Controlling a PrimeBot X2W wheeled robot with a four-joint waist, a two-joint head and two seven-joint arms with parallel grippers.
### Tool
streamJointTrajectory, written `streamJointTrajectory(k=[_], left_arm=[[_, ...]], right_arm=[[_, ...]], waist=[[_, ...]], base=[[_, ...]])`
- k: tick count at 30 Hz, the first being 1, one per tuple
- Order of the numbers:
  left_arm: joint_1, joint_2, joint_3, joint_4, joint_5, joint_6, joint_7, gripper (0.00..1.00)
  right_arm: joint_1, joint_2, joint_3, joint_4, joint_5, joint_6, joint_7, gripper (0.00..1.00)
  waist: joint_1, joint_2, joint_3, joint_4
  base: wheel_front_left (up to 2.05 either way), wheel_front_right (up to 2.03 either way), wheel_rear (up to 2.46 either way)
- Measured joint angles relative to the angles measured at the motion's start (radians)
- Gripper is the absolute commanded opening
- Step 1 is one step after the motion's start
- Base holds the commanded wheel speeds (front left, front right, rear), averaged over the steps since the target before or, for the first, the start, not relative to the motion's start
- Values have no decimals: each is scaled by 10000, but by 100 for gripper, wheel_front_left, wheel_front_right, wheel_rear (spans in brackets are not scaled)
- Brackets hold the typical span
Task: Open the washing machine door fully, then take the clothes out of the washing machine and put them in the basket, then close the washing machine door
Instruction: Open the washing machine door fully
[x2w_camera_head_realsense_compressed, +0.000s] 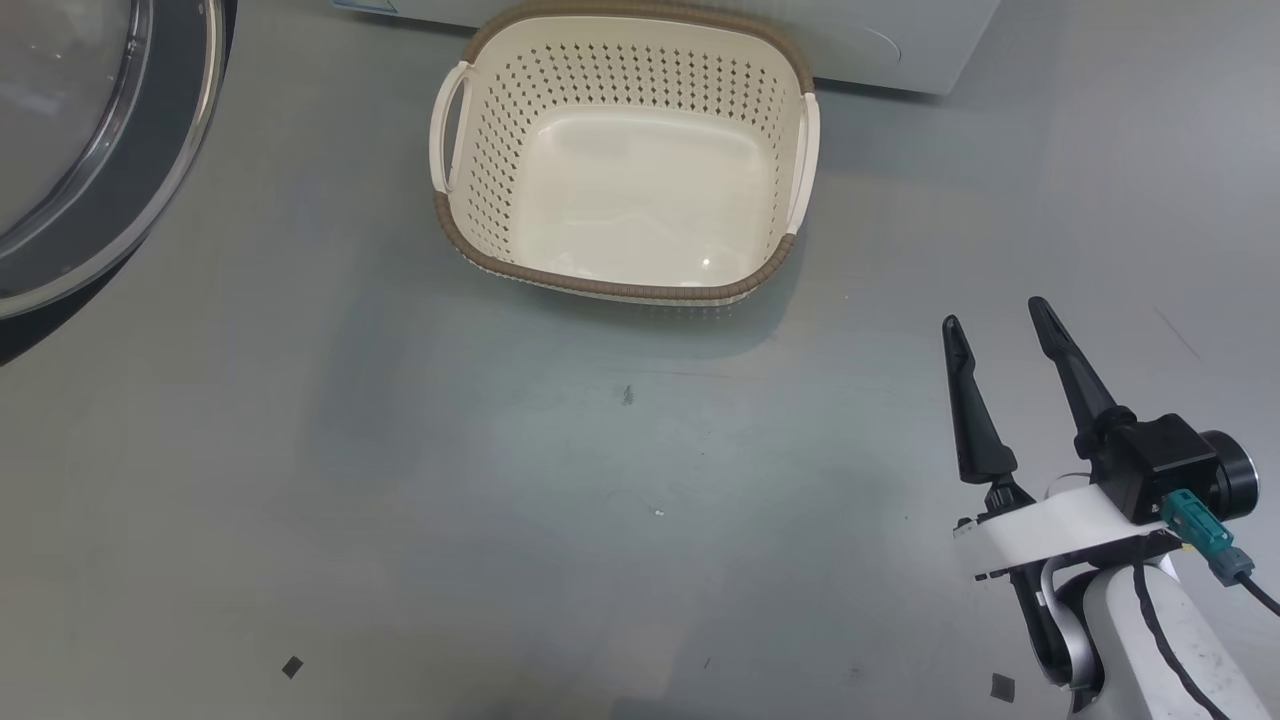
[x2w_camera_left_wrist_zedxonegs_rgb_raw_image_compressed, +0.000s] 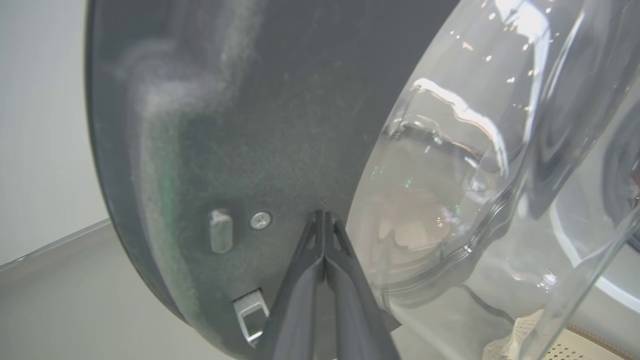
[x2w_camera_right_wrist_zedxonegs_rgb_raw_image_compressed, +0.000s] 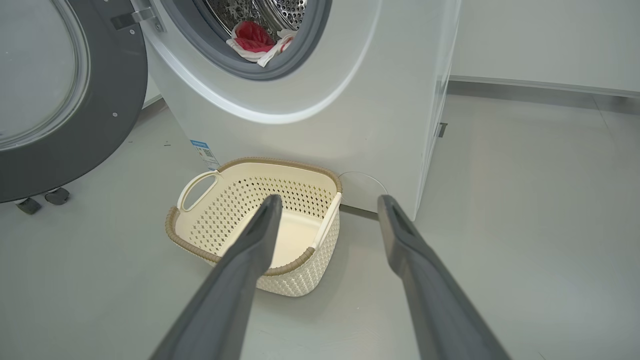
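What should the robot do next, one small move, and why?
Probably nudge the washing machine door a little wider with the shut left gripper, whose tips sit at its inner rim. The clothes are in the drum, the basket is empty, and the open right gripper holds nothing.

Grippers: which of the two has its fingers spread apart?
The right gripper, fingers wide apart and empty, near the basket. The left gripper has its fingers pressed together, tips at the washing machine door.

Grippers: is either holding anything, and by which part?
Nothing held. Left gripper is shut and empty, tips at the washing machine door; right gripper is open, empty.
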Motion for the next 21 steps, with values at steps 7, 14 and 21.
streamJointTrajectory(k=[7,14,21], left_arm=[[-285,-31,-151,546,6,-180,-318,0],[-310,-150,-708,920,244,-447,-616,0],[-268,-341,-1323,968,746,-798,-869,0]], right_arm=[[-139,-10,8,100,-42,2,-2,100],[-176,10,6,380,-36,27,-65,100],[-182,127,-63,740,69,46,-234,100]], waist=[[0,0,43,55],[0,0,-311,108],[0,0,-950,74]], base=[[0,0,0],[0,0,0],[0,0,0]])
